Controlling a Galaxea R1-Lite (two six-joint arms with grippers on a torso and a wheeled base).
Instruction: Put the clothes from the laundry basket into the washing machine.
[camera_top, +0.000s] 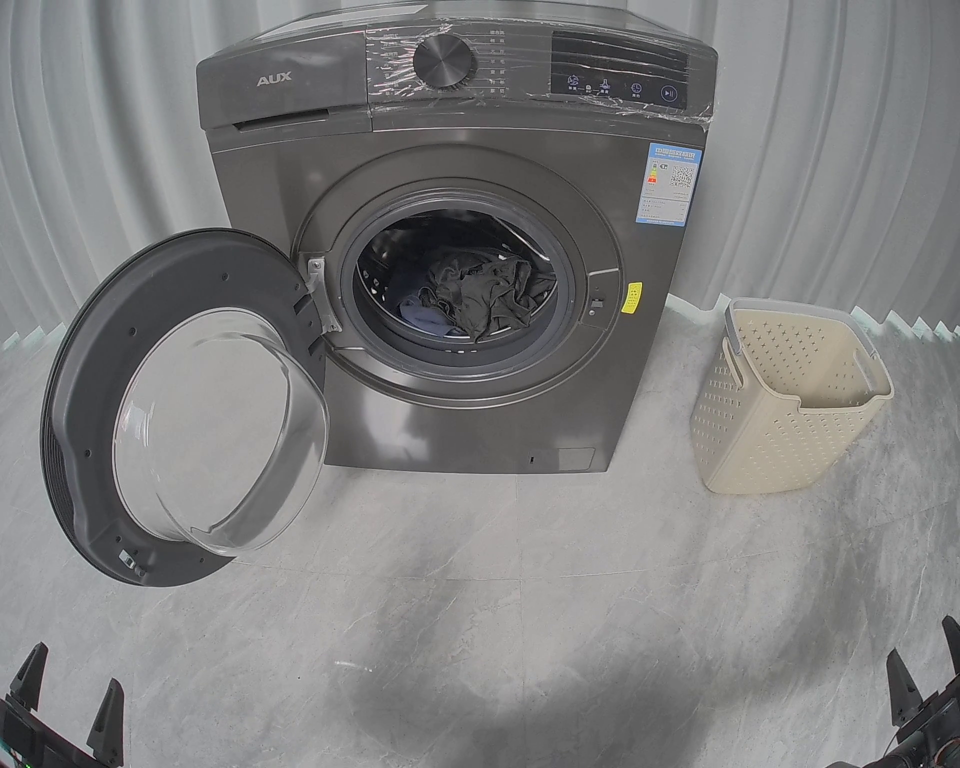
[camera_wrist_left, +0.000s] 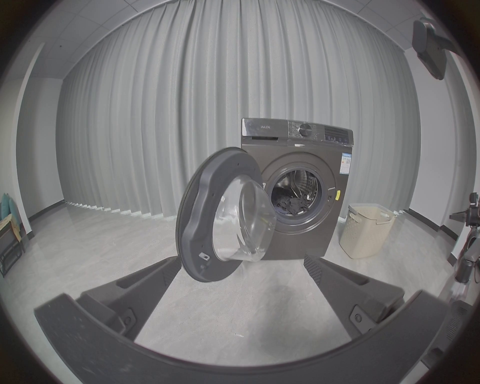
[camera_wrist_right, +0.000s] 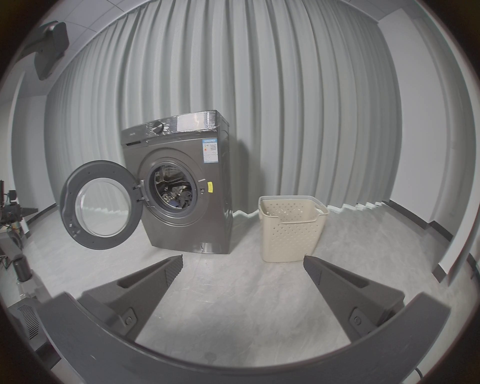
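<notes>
One washing machine (camera_top: 480, 430), its door (camera_top: 80, 400) hanging open — dark clothes (camera_top: 480, 290) lying inside (count unclear). One laundry basket (camera_top: 760, 430) sitting beside. Left gripper (camera_wrist_left: 242, 265) and right gripper (camera_wrist_right: 242, 262) both gaping, holding nothing.

The 2 fingers (camera_wrist_left: 135, 292) of the left gripper (camera_wrist_left: 242, 262) and the 2 of the right gripper (camera_wrist_right: 242, 262) are dark matt plastic, finely stippled on the inner faces. Ahead of them, the washing machine (camera_top: 450, 435) has a smooth satin-grey cabinet with metallic sheen, its top front under wrinkled, glossy clear film (camera_top: 540, 75). The door (camera_top: 90, 420) is a matt grey plastic ring around a glossy transparent bowl (camera_top: 215, 430). The clothes (camera_top: 480, 290) inside are dark, matt, crumpled cloth. The laundry basket (camera_top: 790, 410), ahead of the right fingers, is cream matt perforated plastic. The floor (camera_top: 500, 620) beneath the fingers is polished veined tile; the curtain (camera_top: 850, 150) is pale pleated cloth.
</notes>
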